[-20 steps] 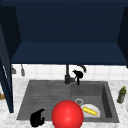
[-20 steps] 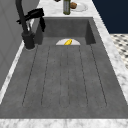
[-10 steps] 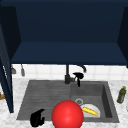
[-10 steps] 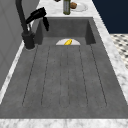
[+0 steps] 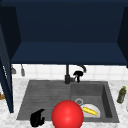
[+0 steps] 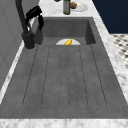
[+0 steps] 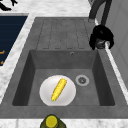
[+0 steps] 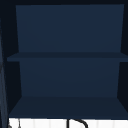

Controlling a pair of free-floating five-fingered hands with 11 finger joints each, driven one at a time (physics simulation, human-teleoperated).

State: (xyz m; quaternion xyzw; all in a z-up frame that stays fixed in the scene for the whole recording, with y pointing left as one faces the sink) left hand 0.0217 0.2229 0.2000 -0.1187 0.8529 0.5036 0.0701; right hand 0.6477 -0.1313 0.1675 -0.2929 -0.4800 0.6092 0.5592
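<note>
1. The left hand [image 5: 37, 118] hangs at the near left corner of the sink's ribbed draining board. Its fingers are loose and relaxed and hold nothing.
2. Just to its right in the front view is a red ball [image 5: 67, 115]. I cannot tell whether it rests on anything.
3. The tap [image 5: 67, 75] stands at the back edge of the sink [image 5: 108, 100], between the draining board and the basin, with its spout arching over toward the basin.
4. The right hand [image 5: 78, 74] is up at the tap, and the right side view shows it in front of the tap's body, but it does not have hold of it yet.
5. Judging by its look, the tap is rigid, smooth metal fixed to the surface [image 7: 15, 65], so it will not lift and can only swing or turn about its post. A smooth finish could let fingers slip, so the best hold is a full wrap around the spout or its lever, well out from the post for leverage.
6. In the basin a white plate [image 7: 46, 93] lies flat beside the drain, with a cob of corn [image 7: 59, 89] on it.
7. A green bottle [image 5: 121, 95] stands upright on the surface to the right of the sink, well apart from both hands.
</note>
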